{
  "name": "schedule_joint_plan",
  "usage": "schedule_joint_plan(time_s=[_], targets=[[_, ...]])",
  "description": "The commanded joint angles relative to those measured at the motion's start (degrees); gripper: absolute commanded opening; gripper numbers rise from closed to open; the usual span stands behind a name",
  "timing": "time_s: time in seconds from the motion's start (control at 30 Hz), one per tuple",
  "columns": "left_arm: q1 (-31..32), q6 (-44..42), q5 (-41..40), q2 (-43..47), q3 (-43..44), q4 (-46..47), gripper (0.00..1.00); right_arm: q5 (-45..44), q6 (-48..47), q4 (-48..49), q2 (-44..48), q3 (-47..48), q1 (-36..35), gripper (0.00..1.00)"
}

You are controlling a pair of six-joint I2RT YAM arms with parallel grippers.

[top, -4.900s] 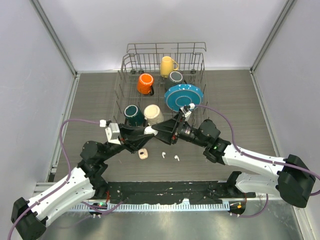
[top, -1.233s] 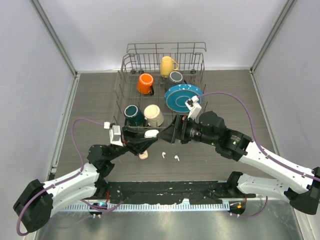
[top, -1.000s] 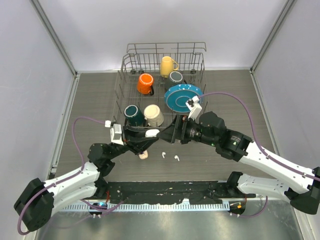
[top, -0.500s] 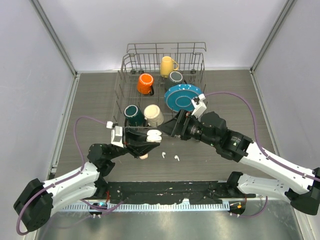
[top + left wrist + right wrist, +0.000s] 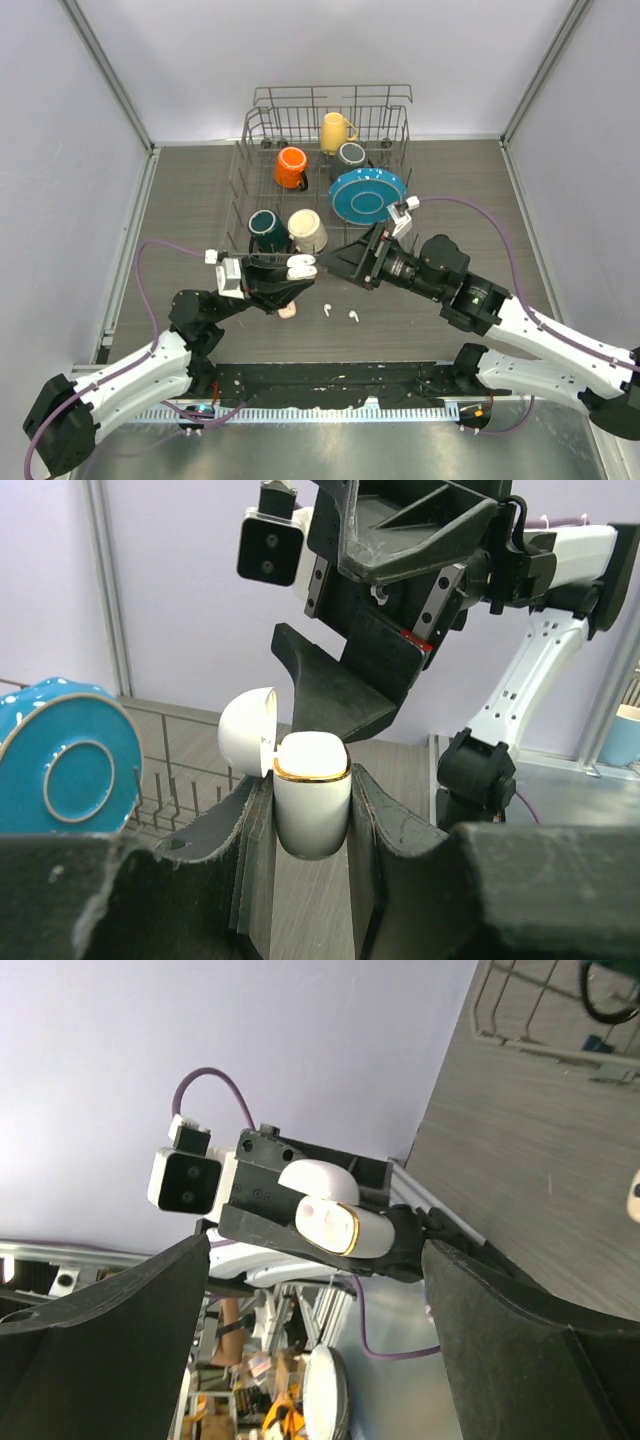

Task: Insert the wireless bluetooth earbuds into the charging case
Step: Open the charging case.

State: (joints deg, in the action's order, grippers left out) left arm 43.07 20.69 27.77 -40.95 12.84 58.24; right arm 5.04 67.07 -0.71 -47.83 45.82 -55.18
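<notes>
With its lid (image 5: 247,742) swung open, the charging case (image 5: 312,802) sits clamped upright in the left gripper (image 5: 292,270), held above the table (image 5: 180,200). The right gripper (image 5: 347,262) hangs at the case's 3 o'clock, jaws spread wide and nothing between them. One earbud (image 5: 326,310) and a second earbud (image 5: 352,315) lie loose on the table at about 5 o'clock from the case, near each other but not touching. Another small pale case (image 5: 287,310) rests at its 6 o'clock. The dish rack (image 5: 300,88) of mugs and a blue plate stands at 12 o'clock. The opening step looks done, but neither visible earbud has been picked up, so the inserting appears to lie ahead. Whether anything already sits inside the open case cannot be told.
</notes>
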Motion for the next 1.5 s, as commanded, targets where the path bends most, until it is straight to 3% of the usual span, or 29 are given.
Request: schedule_joint_plan(time_s=[0.0,0.2,0.6,1.0,1.07,1.23,1.37,1.4,1.47], targets=[[0.17,-3.02,-1.32,0.26,2.54,-0.93,0.0,6.73,4.38,9.22,-3.75,-0.91,0.07,0.93],[0.09,-3.46,-1.49,-0.27,3.24,-1.02,0.01,9.55,5.97,13.28,-7.62,-1.79,0.07,0.91],[0.17,-3.11,-0.88,-2.29,4.65,0.03,0.0,11.22,7.9,18.55,-11.05,-3.55,0.07,0.72],[0.17,-2.41,-0.52,-3.52,5.0,0.56,0.01,11.22,7.99,20.05,-11.58,-4.16,0.07,0.34],[0.09,-2.14,-0.52,-3.61,4.91,0.65,0.01,11.22,7.9,19.87,-11.41,-4.16,0.07,0.32],[0.09,-1.97,-0.52,-3.35,4.91,0.74,0.01,10.96,7.64,19.7,-11.32,-4.16,0.07,0.35],[0.17,-1.62,-1.92,-2.74,4.21,0.65,0.0,8.68,5.98,16.9,-9.39,-3.99,0.07,0.59],[0.17,-1.7,-3.15,-2.12,3.86,0.56,0.0,7.8,5.1,13.92,-8.69,-3.9,0.07,0.69],[0.09,-1.97,-4.38,-1.24,2.81,0.04,0.0,3.95,2.03,10.13,-5.28,-3.11,0.16,0.76]])
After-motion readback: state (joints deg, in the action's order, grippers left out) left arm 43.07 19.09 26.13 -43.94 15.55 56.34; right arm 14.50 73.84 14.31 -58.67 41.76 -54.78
